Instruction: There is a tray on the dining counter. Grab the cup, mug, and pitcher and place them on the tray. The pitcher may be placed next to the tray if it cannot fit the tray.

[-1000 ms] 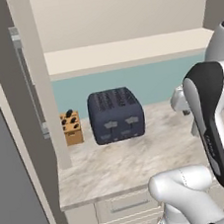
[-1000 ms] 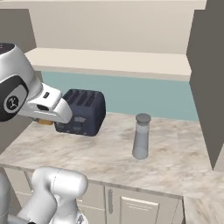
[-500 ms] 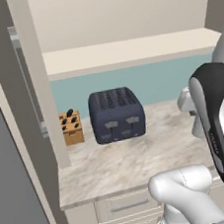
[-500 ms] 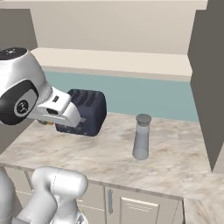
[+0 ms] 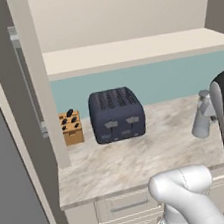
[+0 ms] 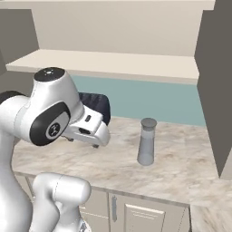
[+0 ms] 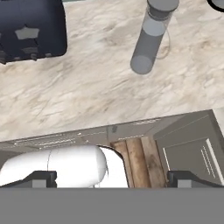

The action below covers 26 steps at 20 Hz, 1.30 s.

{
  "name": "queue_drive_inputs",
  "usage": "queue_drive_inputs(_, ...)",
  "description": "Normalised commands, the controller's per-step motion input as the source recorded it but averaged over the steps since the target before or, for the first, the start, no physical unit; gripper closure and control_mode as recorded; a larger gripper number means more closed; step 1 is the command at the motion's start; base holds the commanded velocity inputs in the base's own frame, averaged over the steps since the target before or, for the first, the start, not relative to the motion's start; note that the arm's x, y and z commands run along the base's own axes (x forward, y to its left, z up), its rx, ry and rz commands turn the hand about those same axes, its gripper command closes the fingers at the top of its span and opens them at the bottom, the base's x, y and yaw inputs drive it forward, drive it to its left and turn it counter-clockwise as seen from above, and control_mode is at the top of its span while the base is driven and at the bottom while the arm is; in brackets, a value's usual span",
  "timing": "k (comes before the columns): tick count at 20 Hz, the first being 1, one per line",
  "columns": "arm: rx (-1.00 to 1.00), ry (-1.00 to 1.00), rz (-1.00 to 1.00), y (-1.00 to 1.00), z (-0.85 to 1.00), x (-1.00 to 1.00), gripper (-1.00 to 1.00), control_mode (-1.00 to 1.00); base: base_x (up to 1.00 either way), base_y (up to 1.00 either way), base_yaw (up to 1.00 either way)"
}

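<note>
Judging by what lies in front of me, I have placed nothing yet: the pitcher (image 6: 146, 142) stands upright and untouched on the small marble counter (image 6: 190, 172) that also carries the toaster (image 5: 116, 114), and neither the tray, the cup nor the mug can be made out here. So I take it all three vessels are left to carry, with the pitcher the likely first pick.

My gripper (image 7: 111, 178) carries nothing and its jaws stand spread wide; the two dark tips sit far apart at the bottom of the hand view, with nothing between them. My hand hangs above the front edge of the counter, looking down over the drawer fronts and a strip of floor.

Relative to the jaws, the pitcher is well apart: in the hand view it sits toward the top, right of centre, beyond the front edge and further in toward the back wall. In the right base view it stands near the middle of the counter, right of the toaster and clear of it, with bare marble all round. In the left base view it is near the right end of the counter, partly behind my arm. A knife block (image 5: 71, 127) stands at the far left end, beside the toaster.

To grasp it I would have to reach forward and lower the jaws to either side of the slim body.
</note>
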Motion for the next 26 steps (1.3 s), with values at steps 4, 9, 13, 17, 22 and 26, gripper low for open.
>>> queue_drive_inputs(4,0.00,0.04,0.00,-0.53,-0.27,0.13,-1.00,-1.00,0.00,0.00,0.00)
queue_drive_inputs(9,0.00,0.05,0.00,-0.41,-0.22,0.31,-1.00,-1.00,0.00,0.00,0.00)
queue_drive_inputs(13,0.00,0.05,0.00,-0.35,-0.19,0.31,-1.00,-1.00,0.00,0.00,0.00)
queue_drive_inputs(17,0.00,0.08,0.01,-0.28,-0.14,0.30,-1.00,-1.00,0.00,0.00,0.00)
queue_drive_inputs(22,0.00,0.06,0.02,-0.19,-0.23,0.34,-1.00,-1.00,0.00,0.00,0.00)
queue_drive_inputs(26,0.00,0.05,0.01,-0.10,-0.20,0.37,-1.00,-1.00,0.00,0.00,0.00)
